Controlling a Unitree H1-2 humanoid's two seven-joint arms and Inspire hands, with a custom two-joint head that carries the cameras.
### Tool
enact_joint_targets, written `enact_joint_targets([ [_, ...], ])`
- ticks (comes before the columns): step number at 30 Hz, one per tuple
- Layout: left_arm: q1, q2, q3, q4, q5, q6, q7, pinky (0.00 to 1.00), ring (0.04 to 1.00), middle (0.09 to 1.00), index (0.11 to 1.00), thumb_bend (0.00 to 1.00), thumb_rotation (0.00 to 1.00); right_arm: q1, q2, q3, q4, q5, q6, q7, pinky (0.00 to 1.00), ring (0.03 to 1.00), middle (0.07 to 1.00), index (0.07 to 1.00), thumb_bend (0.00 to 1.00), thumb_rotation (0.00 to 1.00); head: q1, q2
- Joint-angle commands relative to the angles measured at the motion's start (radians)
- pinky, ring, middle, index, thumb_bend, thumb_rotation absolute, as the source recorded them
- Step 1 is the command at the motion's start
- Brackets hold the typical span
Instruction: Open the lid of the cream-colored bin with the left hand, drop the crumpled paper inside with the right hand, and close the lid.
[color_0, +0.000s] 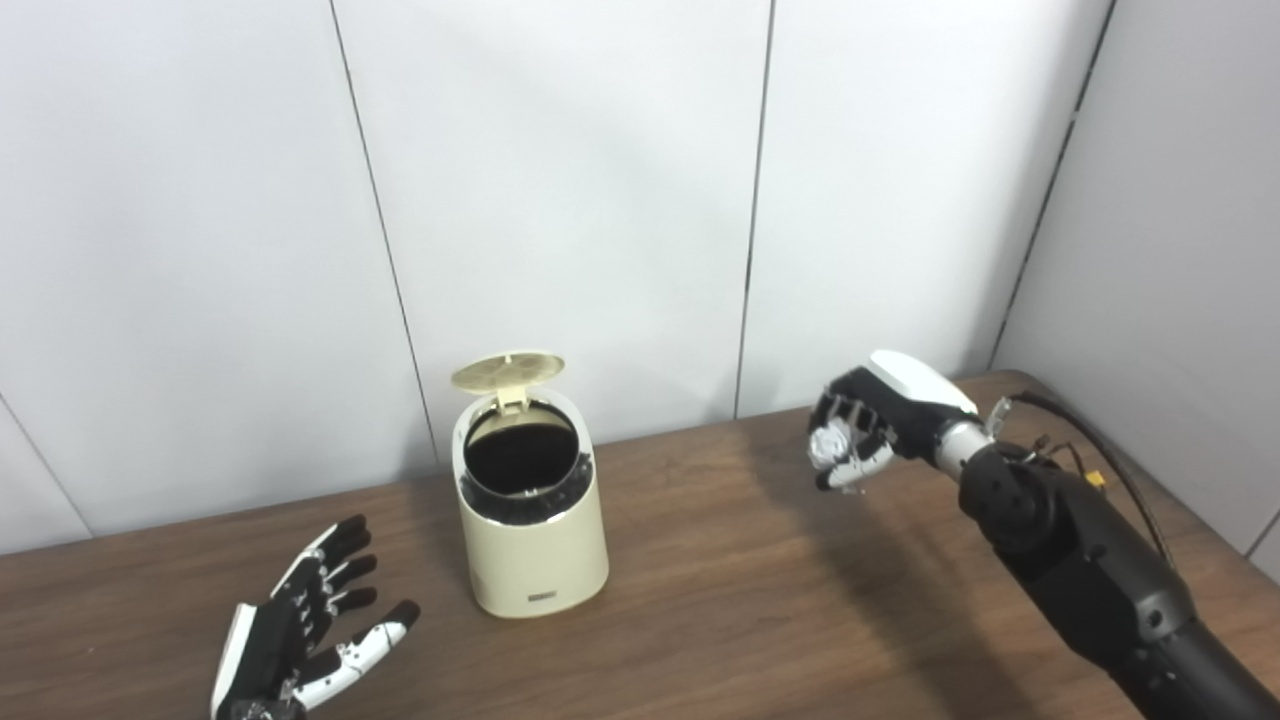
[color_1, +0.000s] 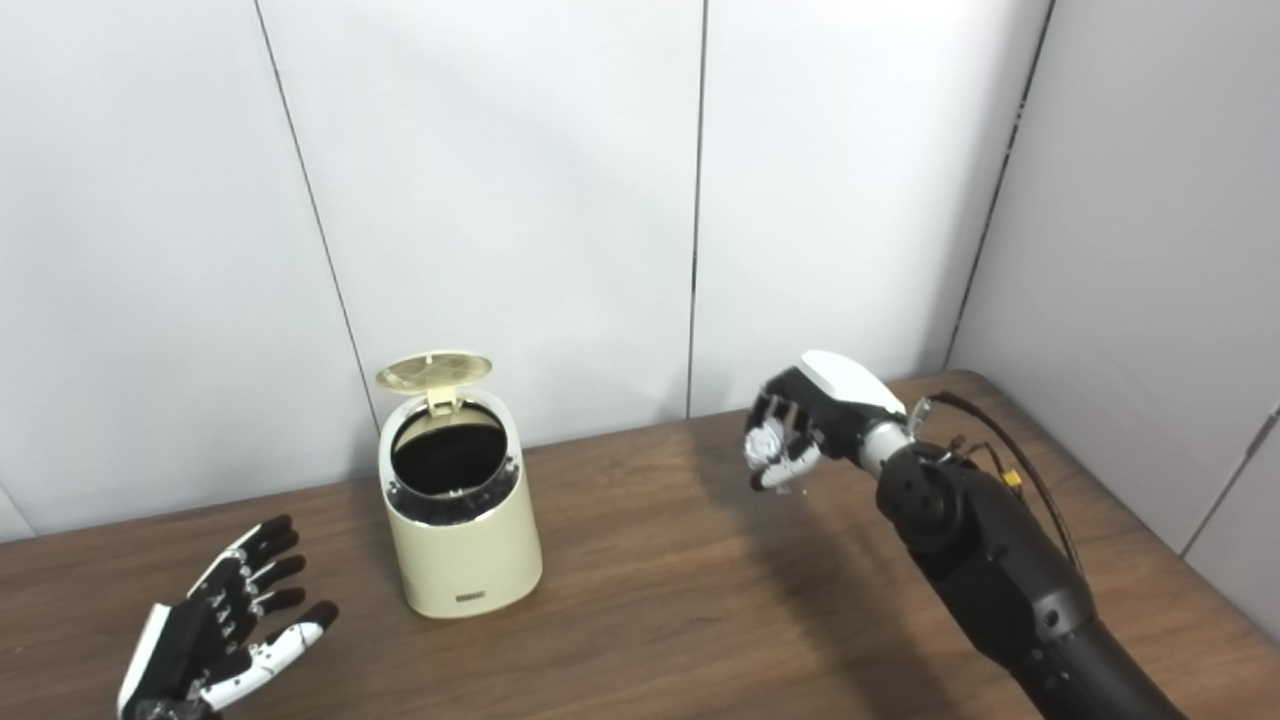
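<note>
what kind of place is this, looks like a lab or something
Probably a robot test setup in a lab or office corner, not a home. A bare wooden table stands against plain white panel walls, and it holds only a cream-colored bin with its lid up.

Left hand (color_0: 300, 630): black palm and fingers, white thumb segments, white outer edge. Right hand (color_0: 868, 420): black, glossy white back shell, silver wrist ring. Right arm (color_0: 1080, 560) matte black, thin black cable, yellow connector.
</note>
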Motion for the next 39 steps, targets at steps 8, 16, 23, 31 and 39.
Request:
enact_joint_targets([
  [8, -0.023, -0.012, -0.014, -0.013, 0.018, -0.037, 0.012, 0.72, 0.822, 0.871, 0.896, 0.63, 0.07, -0.043, 0.033, -0.003, -0.169, -0.002, -0.024, 0.018, 0.42, 0.427, 0.482, 0.517, 0.52, 0.00, 0.048, 0.001],
  [16, -0.022, -0.026, -0.015, -0.007, 0.020, -0.043, 0.020, 0.69, 0.810, 0.860, 0.888, 0.65, 0.07, -0.050, 0.127, 0.013, -0.297, -0.040, 0.048, 0.054, 0.43, 0.434, 0.472, 0.510, 0.52, 0.00, 0.106, 0.005],
  [23, -0.016, -0.037, -0.024, -0.014, 0.017, -0.043, 0.018, 0.68, 0.818, 0.861, 0.889, 0.66, 0.10, -0.081, 0.203, 0.027, -0.358, -0.022, 0.081, 0.097, 0.41, 0.428, 0.489, 0.497, 0.52, 0.00, 0.135, 0.007],
  [31, -0.011, -0.048, -0.029, -0.030, 0.037, -0.026, 0.034, 0.68, 0.816, 0.858, 0.884, 0.66, 0.09, -0.127, 0.262, 0.065, -0.325, -0.014, 0.039, 0.097, 0.39, 0.418, 0.489, 0.504, 0.52, 0.00, 0.172, 0.006],
  [39, -0.012, -0.058, -0.030, -0.023, 0.034, -0.032, 0.032, 0.70, 0.819, 0.857, 0.885, 0.68, 0.09, -0.158, 0.318, 0.093, -0.291, -0.041, 0.052, 0.098, 0.39, 0.419, 0.480, 0.504, 0.52, 0.00, 0.197, 0.000],
])
